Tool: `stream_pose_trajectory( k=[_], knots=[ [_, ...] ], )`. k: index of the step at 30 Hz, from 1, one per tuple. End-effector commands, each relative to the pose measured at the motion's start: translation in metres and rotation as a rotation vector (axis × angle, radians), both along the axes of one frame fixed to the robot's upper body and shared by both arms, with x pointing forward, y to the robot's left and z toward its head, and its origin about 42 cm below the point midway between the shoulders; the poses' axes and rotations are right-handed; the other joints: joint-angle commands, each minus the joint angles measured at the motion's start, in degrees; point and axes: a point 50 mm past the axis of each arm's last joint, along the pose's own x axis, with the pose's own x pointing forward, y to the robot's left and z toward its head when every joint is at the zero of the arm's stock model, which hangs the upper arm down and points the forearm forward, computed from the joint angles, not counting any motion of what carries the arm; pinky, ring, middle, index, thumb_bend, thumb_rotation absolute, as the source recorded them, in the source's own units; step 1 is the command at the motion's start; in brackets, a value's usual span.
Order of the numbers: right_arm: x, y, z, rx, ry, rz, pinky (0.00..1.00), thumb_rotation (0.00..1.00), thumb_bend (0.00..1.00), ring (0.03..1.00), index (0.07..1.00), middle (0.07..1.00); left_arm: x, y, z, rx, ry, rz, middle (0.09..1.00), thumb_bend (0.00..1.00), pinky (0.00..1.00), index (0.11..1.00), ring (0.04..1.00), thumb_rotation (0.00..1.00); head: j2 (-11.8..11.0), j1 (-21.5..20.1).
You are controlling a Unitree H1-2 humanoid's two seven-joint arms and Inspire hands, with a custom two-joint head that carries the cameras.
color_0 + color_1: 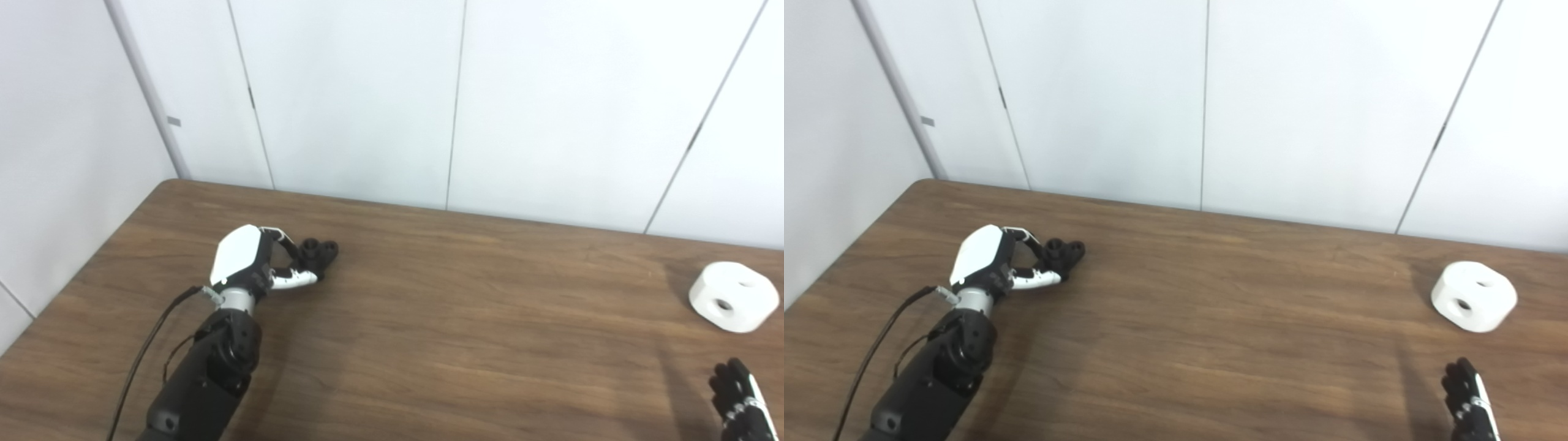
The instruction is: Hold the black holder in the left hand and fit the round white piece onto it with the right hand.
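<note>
On the table's (pixel 429 318) left part, the black holder (pixel 320 252) lies at the left hand's (pixel 245 260) fingertips, fingers curled around its near side (a firm grip cannot be confirmed). Far right, the round white piece (pixel 734 296) sits near the edge, apart from the right hand (pixel 1469 398), fingers extended, empty. Bare wood lies between. Right eye view shows more of that hand.

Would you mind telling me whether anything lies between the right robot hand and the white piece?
Nothing visible does. The white piece sits alone on bare table, just beyond the right robot hand at the lower edge. The black holder is far off, at the left robot hand.
</note>
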Motion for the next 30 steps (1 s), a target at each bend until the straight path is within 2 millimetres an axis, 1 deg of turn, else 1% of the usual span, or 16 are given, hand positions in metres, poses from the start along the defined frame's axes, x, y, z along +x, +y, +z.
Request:
stream_pose_trajectory(
  k=[1, 3, 8, 12, 18, 23, 25, 26, 30],
  knots=[
    [0.001, 0.010, -0.005, 0.021, 0.006, -0.004, 1.00, 1.00, 0.67, 0.983, 0.983, 0.973, 0.002, -0.008, 0.021, 0.040, -0.061, -0.037, 0.794, 0.52, 1.00, 0.486, 0.901, 0.05, 0.33, -0.76],
    [0.001, 0.011, -0.004, 0.010, 0.002, -0.005, 1.00, 1.00, 0.64, 0.971, 0.979, 0.966, -0.005, -0.019, 0.020, 0.041, -0.054, -0.077, 0.801, 0.52, 1.00, 0.486, 0.902, 0.05, 0.58, -1.52],
    [0.001, 0.016, -0.001, -0.010, -0.010, -0.013, 1.00, 1.00, 0.60, 0.956, 0.965, 0.952, -0.021, -0.040, 0.019, 0.019, -0.026, -0.152, 0.804, 0.52, 1.00, 0.486, 0.899, 0.05, 1.25, -4.38],
    [0.000, 0.020, 0.002, -0.017, -0.014, -0.017, 1.00, 1.00, 0.58, 0.968, 0.962, 0.951, -0.038, -0.059, 0.012, 0.010, -0.035, -0.237, 0.800, 0.52, 1.00, 0.486, 0.888, 0.05, 1.79, -6.02],
    [0.000, 0.025, 0.006, -0.021, -0.023, -0.017, 1.00, 1.00, 0.55, 0.971, 0.964, 0.952, -0.063, -0.083, 0.001, 0.050, -0.034, -0.333, 0.802, 0.52, 1.00, 0.486, 0.886, 0.05, 3.10, -8.62],
    [0.000, 0.029, 0.011, -0.013, -0.029, -0.013, 1.00, 1.00, 0.56, 0.982, 0.966, 0.954, -0.078, -0.098, -0.003, 0.058, -0.038, -0.405, 0.804, 0.52, 1.00, 0.486, 0.893, 0.05, 4.65, -10.72],
    [0.001, 0.031, 0.013, -0.009, -0.032, -0.009, 1.00, 1.00, 0.57, 0.982, 0.967, 0.954, -0.084, -0.105, -0.005, 0.057, -0.047, -0.443, 0.801, 0.52, 1.00, 0.486, 0.891, 0.05, 5.78, -11.95],
    [0.001, 0.032, 0.013, -0.008, -0.033, -0.008, 1.00, 1.00, 0.57, 0.981, 0.967, 0.954, -0.086, -0.107, -0.006, 0.057, -0.050, -0.455, 0.799, 0.52, 1.00, 0.486, 0.889, 0.05, 5.78, -11.95],
    [0.002, 0.034, 0.018, -0.016, -0.035, -0.007, 1.00, 1.00, 0.58, 0.979, 0.967, 0.957, -0.097, -0.120, -0.009, 0.060, -0.051, -0.532, 0.805, 0.52, 1.00, 0.487, 0.894, 0.05, 7.44, -13.42]
  ],
)
